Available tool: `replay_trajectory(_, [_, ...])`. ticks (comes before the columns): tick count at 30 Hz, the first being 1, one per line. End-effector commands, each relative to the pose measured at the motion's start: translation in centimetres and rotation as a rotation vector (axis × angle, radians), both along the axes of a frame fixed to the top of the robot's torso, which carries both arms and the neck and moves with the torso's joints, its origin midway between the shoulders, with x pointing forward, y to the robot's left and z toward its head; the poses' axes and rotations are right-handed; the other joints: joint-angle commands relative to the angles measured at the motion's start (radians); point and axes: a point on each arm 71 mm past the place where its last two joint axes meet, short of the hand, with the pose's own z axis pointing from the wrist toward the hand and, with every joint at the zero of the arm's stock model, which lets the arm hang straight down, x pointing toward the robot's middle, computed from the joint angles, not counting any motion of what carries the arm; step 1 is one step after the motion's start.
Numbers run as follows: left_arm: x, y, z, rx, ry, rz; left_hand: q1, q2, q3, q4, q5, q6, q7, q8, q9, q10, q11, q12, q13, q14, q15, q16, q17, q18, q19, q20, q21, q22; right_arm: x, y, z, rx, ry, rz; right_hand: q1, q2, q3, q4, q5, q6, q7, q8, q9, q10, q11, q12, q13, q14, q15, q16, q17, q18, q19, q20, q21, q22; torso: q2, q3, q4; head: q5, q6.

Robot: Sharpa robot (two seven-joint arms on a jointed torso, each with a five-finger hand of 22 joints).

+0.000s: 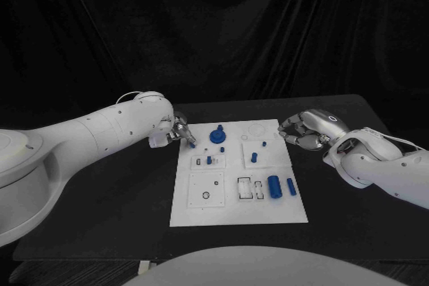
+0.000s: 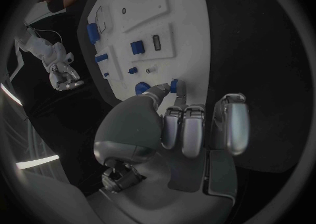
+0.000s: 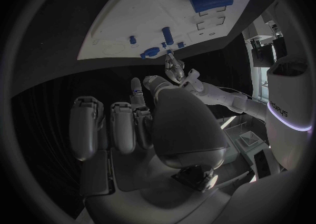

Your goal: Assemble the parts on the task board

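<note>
- Our left hand [image 1: 179, 132] sits at the white board's [image 1: 268, 211] far left corner, closing its fingertips on a small blue peg [image 2: 174, 86] there.
- Our right hand [image 1: 302, 130] hangs off the board's far right corner with fingers curled in, holding nothing.
- Other blue parts lie on the board: a round knob [image 1: 217, 136] by its far edge, a cylinder [image 1: 275, 187] toward its right edge.
</note>
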Motion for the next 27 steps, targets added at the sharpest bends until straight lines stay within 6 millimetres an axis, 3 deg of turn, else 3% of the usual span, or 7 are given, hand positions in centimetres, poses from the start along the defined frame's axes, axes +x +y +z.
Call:
replay_trajectory(1, [-0.11, -0.14, -0.11, -0.013, 0.010, -0.014, -0.010, -0.015, 0.044, -0.013, 0.030, 0.003, -0.002, -0.003, 0.009, 0.096, -0.003, -0.005, 0.255, 0.106, 0.001, 0.007, 0.264, 0.011, -0.005, 0.000, -0.006, 0.199, -0.07, -0.07, -0.07, -0.001, 0.004, -0.010, 0.006, -0.001, 0.003, 0.000, 0.006, 0.006, 0.003, -0.005, 0.001, 0.106, 0.005, 0.004, 0.263, 0.075, 0.007, -0.001, 0.097, 0.015, 0.041, 0.009, 0.001, 0.212, 0.000, 0.0000, 0.0005, 0.000, 0.000])
replay_trajectory(6, [-0.13, -0.06, -0.11, -0.013, 0.010, -0.014, -0.032, -0.027, 0.127, -0.038, 0.092, 0.006, 0.000, 0.005, 0.029, 0.095, 0.000, -0.006, 0.255, 0.106, 0.003, 0.007, 0.264, 0.011, -0.006, 0.002, -0.006, 0.199, -0.07, -0.08, -0.07, -0.001, 0.004, -0.010, 0.007, 0.000, 0.003, 0.000, 0.006, 0.006, 0.002, -0.005, 0.001, 0.106, 0.005, 0.004, 0.263, 0.075, 0.007, -0.002, 0.095, 0.015, 0.041, 0.009, 0.001, 0.212, 0.000, 0.0004, 0.0011, 0.000, 0.000])
replay_trajectory(12, [-0.22, -0.04, -0.09, -0.022, 0.002, -0.016, -0.035, -0.035, 0.194, -0.071, 0.124, 0.013, 0.001, 0.016, 0.048, 0.096, 0.001, -0.005, 0.255, 0.106, 0.004, 0.007, 0.264, 0.011, -0.004, 0.003, -0.003, 0.200, -0.02, -0.02, -0.12, -0.002, 0.005, -0.009, 0.007, 0.000, 0.003, 0.000, 0.006, 0.006, 0.002, -0.005, 0.001, 0.106, 0.005, 0.004, 0.263, 0.075, 0.007, -0.002, 0.095, 0.015, 0.041, 0.009, 0.001, 0.212, 0.000, 0.0002, 0.0004, 0.006, 0.000])
replay_trajectory(19, [-0.38, 0.01, 0.06, -0.049, -0.033, -0.015, -0.038, -0.051, 0.251, -0.104, 0.130, 0.025, 0.002, 0.030, 0.067, 0.089, 0.001, -0.012, 0.249, 0.105, 0.004, 0.006, 0.263, 0.012, -0.007, 0.003, -0.005, 0.199, -0.04, -0.02, -0.19, -0.002, 0.006, -0.009, 0.007, 0.000, 0.004, -0.001, 0.006, 0.006, 0.003, -0.005, 0.001, 0.106, 0.005, 0.004, 0.263, 0.074, 0.007, -0.002, 0.094, 0.015, 0.040, 0.009, -0.001, 0.212, 0.000, 0.0000, 0.0004, 0.011, 0.000])
replay_trajectory(27, [-1.08, 0.08, 0.62, -0.072, -0.048, -0.034, -0.051, -0.073, 0.264, -0.120, 0.101, 0.034, -0.004, 0.044, 0.083, 0.093, -0.003, -0.009, 0.252, 0.106, 0.001, 0.007, 0.264, 0.010, -0.001, 0.001, 0.003, 0.201, -0.05, -0.26, -0.24, -0.006, 0.010, -0.016, 0.007, 0.000, 0.004, -0.001, 0.006, 0.006, 0.003, -0.005, 0.001, 0.106, 0.005, 0.004, 0.263, 0.074, 0.007, -0.003, 0.094, 0.015, 0.040, 0.009, -0.001, 0.212, -0.001, 0.0002, 0.0014, 0.006, 0.000])
